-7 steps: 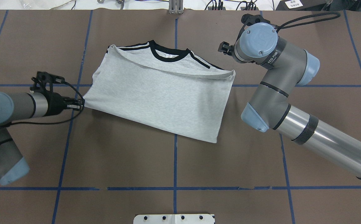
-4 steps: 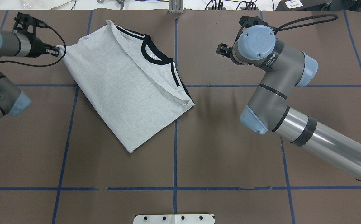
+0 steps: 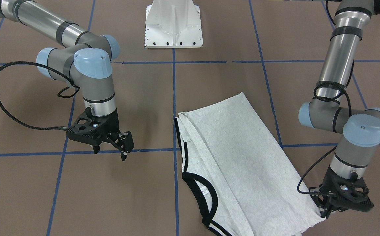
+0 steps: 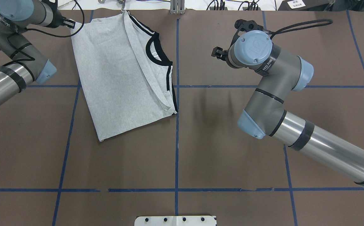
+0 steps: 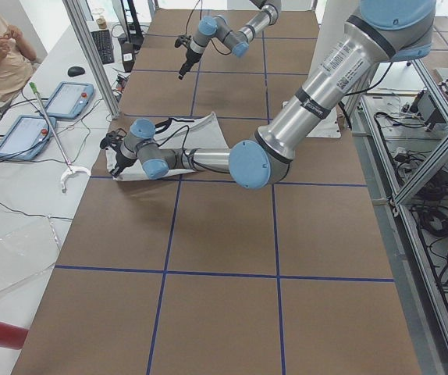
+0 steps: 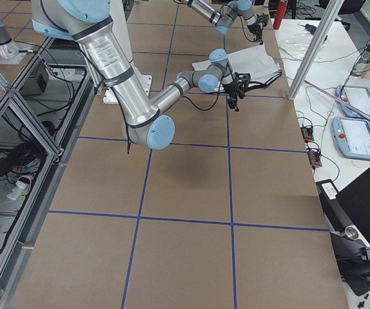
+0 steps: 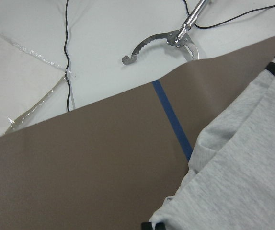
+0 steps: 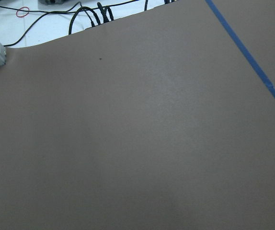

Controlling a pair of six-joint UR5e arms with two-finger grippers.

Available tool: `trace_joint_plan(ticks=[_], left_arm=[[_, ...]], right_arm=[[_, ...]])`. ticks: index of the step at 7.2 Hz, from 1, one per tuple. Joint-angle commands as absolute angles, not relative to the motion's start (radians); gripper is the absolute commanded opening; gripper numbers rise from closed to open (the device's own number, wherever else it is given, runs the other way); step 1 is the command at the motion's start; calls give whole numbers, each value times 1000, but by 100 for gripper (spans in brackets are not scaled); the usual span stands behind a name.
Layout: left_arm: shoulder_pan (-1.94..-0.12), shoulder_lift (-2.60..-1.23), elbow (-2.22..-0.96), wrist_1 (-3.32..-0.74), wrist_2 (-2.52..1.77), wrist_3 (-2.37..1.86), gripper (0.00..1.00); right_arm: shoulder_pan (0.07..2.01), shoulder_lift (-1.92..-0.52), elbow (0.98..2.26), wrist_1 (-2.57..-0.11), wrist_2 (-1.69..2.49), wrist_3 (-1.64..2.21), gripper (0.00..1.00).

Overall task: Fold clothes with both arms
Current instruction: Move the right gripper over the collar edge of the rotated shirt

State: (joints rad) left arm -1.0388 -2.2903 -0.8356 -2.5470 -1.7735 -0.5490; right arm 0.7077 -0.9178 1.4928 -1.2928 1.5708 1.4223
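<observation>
one folded shirt, one corner pinched

one grey shirt (image 4: pixel 119 78) lies doubled over on the brown table (image 4: pixel 232 157). it sits in the upper left-centre of the overhead view and reaches the table's far edge at the top of the frame. its black collar (image 4: pixel 153 53) and striped shoulder trim run down the right side of the cloth, just beside the vertical blue tape (image 4: pixel 176 141) line. a plain grey layer covers the rest and narrows to a corner at the lower left.

the left gripper (image 3: pixel 325 213) is at the lower right of the front-facing view, low over the table. its jaws are clamped on the shirt's corner there, and the cloth draws to a small peak where they bite. in the left wrist view the black fingertips (image 7: pixel 154 225) show at the bottom edge against grey fabric. the shirt fills the lower right of that view, and a metal grabber (image 7: pixel 164 40) lies on the white bench at the top.

the right gripper (image 3: pixel 124 147) hangs above the table at the left-centre of the front-facing view, well apart from the shirt. its jaws stand apart and hold nothing. its wrist view shows brown table and blue tape.

a white pedestal (image 3: pixel 173 26) stands at the top centre of the front-facing view.
</observation>
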Motion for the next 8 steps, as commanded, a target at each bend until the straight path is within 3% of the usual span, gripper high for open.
trace_joint_plan(ticks=[1,3,5,7,8], left_arm=[[-1040,-2217,-964,-2545,-1778,-548,100],[-1039,-2207,-998,-2549,-1833,-581,100],[-1039,-2192,-1017,-2551,-1835,-591,100],[-1037,-2192,-1017,-2551,-1835,-592,100],[-1037,-2192,-1017,-2554,-1835,-592,100]], right_arm=[[687,-760,1327,-1267,1559,1541,100],[648,-550,1038,-1153,1485,1633,98],[589,-465,818,-1016,1392,1666,96],[562,-459,801,-1009,1376,1666,92],[558,-450,795,-1009,1376,1666,85]])
